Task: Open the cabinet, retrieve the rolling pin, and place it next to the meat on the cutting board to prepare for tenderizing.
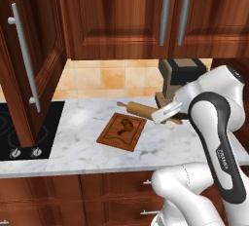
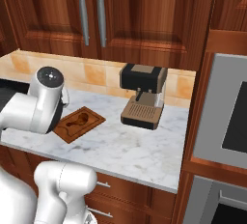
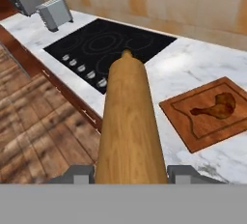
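Rolling pin: light-tan wooden cylinder, held in the air above the marble counter, behind and to the right of the cutting board. In the hand view it runs straight out from between the two finger tips, its far handle over the stovetop.

Gripper: fingers closed against either side of the pin's body, one on each flank.

Cutting board: roughly square, mid-brown, darker rim, flat on the counter, set at an angle to the counter edge. Well apart from the pin.

Meat: small reddish-brown drumstick-shaped lump, lying on the board toward its rear half.

Cabinet: dark reddish-brown wall unit; the left door stands swung open toward the camera, its long grey bar handle in the foreground and overlapping the stovetop in the left base view. The two doors at right are shut.

Stovetop: black glass, row of knobs along its front, to the left of the board.

Coffee machine: black and tan, on the counter against the tiled backsplash, right of the board; in the left base view it stands just behind the gripper.

Toaster: grey, on the counter beyond the stovetop.

Oven: built-in, at the counter's right end.
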You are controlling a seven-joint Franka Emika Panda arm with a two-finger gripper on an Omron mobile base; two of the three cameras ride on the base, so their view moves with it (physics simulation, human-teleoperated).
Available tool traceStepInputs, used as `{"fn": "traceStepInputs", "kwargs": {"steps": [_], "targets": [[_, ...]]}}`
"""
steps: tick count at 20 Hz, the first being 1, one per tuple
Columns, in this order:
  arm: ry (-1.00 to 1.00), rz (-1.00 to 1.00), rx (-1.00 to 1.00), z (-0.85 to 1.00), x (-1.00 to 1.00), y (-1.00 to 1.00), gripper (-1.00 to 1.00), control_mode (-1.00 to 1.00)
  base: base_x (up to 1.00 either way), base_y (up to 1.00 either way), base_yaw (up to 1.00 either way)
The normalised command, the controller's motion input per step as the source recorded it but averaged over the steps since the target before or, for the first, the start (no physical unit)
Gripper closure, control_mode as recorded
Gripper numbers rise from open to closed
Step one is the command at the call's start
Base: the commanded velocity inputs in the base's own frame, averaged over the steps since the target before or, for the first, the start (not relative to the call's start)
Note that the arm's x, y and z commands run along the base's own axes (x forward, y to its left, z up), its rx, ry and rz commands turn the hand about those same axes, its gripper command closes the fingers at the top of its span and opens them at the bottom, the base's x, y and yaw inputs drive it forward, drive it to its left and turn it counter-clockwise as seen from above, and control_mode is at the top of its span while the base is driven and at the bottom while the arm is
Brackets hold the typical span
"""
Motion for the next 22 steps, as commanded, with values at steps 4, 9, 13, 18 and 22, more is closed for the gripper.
{"fn": "traceStepInputs", "kwargs": {"steps": [4, 9, 13, 18, 22], "targets": [[0.0, 0.11, -0.06, -0.41, 0.15, 0.27, 1.0, -1.0, 0.0, 0.0, 0.0], [0.0, 0.05, 0.0, -0.32, 0.29, 0.08, 1.0, -1.0, 0.0, 0.0, 0.0], [-0.06, 0.02, 0.0, -0.32, 0.3, 0.0, 1.0, -1.0, 0.0, 0.0, 0.0], [-0.02, 0.03, 0.0, -0.32, 0.32, 0.0, 1.0, -1.0, 0.0, 0.0, 0.0], [0.0, 0.06, -0.01, -0.39, 0.32, 0.0, 1.0, -1.0, 0.0, 0.0, 0.0]]}}
